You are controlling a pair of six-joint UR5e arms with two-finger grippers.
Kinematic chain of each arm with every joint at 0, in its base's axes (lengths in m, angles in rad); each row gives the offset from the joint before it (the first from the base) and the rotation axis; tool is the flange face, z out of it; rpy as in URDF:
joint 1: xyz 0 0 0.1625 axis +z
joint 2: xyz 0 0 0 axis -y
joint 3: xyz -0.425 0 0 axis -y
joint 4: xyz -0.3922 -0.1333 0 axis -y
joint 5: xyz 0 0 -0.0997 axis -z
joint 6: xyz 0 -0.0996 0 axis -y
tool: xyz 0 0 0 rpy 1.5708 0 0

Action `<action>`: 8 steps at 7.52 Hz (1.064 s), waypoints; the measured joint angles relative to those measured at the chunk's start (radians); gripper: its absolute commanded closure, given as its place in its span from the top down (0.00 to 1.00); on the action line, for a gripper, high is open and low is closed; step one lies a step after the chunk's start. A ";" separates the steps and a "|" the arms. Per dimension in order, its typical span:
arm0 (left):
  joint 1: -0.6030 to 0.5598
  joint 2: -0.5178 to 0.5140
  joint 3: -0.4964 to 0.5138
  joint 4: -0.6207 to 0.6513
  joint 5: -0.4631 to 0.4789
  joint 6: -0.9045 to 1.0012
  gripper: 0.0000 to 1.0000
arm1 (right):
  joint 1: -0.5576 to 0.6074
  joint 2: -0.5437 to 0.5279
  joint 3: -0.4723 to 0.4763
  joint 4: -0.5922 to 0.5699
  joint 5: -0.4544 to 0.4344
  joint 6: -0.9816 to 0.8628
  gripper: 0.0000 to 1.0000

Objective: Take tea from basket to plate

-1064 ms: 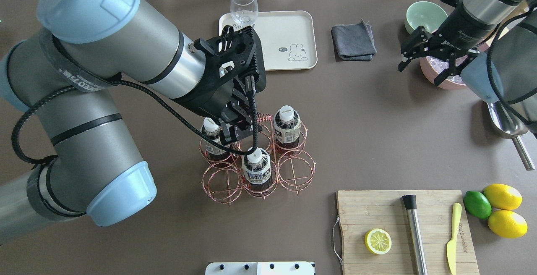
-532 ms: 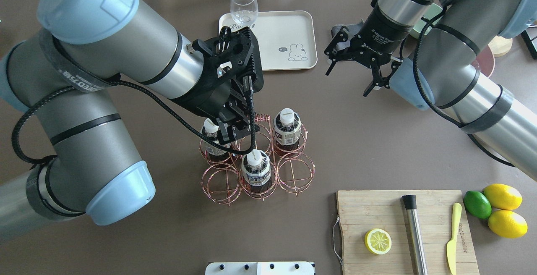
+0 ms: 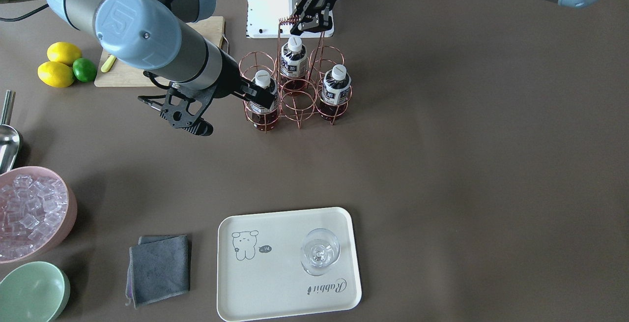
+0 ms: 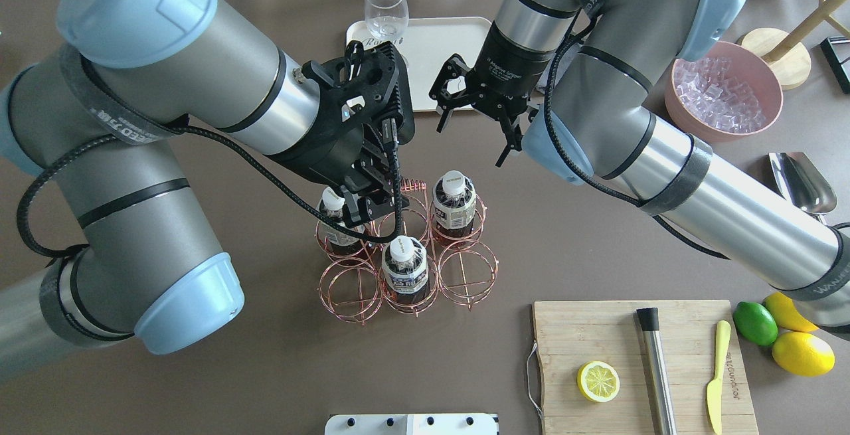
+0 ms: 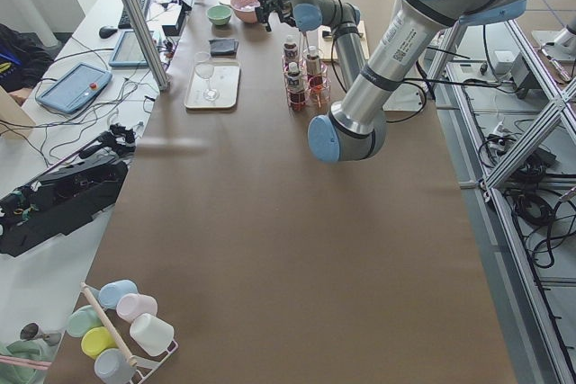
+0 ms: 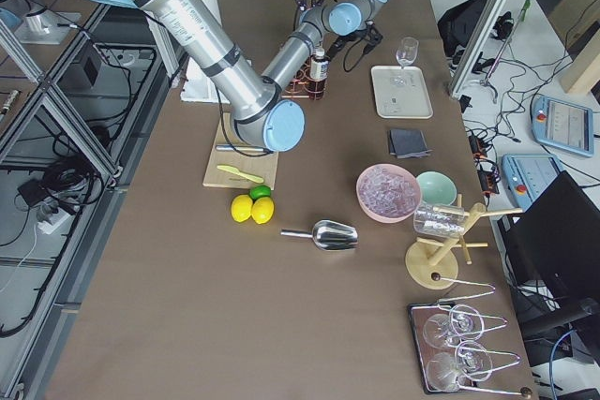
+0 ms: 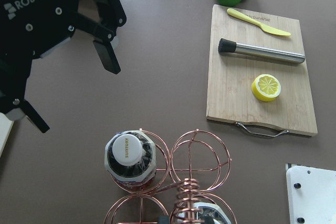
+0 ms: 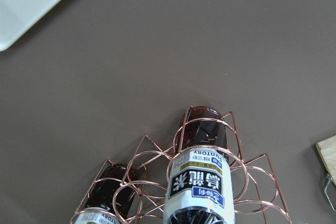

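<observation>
The copper wire basket [image 4: 405,256] stands mid-table with three tea bottles in its rings [image 4: 455,204] [image 4: 332,219] [image 4: 405,267]. My left gripper [image 4: 380,204] is shut on the basket's twisted handle [image 3: 289,18], which also shows in the left wrist view [image 7: 186,203]. My right gripper [image 4: 469,143] is open and empty. It hovers between the cream plate [image 4: 438,43] and the basket, just behind the back-right bottle [image 3: 260,97]. The right wrist view shows that bottle [image 8: 202,182] below it. The right arm hides part of the plate.
A wine glass [image 3: 319,252] stands on the plate [image 3: 275,273]. A grey cloth [image 3: 159,268], green bowl [image 3: 32,290], pink bowl of ice [image 4: 720,93] and metal scoop [image 4: 800,182] lie on my right. A cutting board [image 4: 637,362] with lemon half, muddler and knife sits front right.
My right arm has swept left from over the pink ice bowl to just behind the basket, its gripper still open. The left gripper and basket have not moved.
</observation>
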 measured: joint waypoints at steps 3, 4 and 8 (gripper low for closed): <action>0.000 0.002 0.000 0.000 -0.001 0.000 0.00 | -0.051 0.028 -0.022 0.001 -0.016 0.006 0.86; 0.000 0.002 0.000 0.000 -0.001 0.000 0.00 | -0.064 0.031 -0.022 0.000 -0.017 0.006 0.83; 0.000 0.002 -0.002 -0.001 -0.001 0.000 0.00 | -0.080 0.028 -0.015 -0.005 -0.010 0.004 0.23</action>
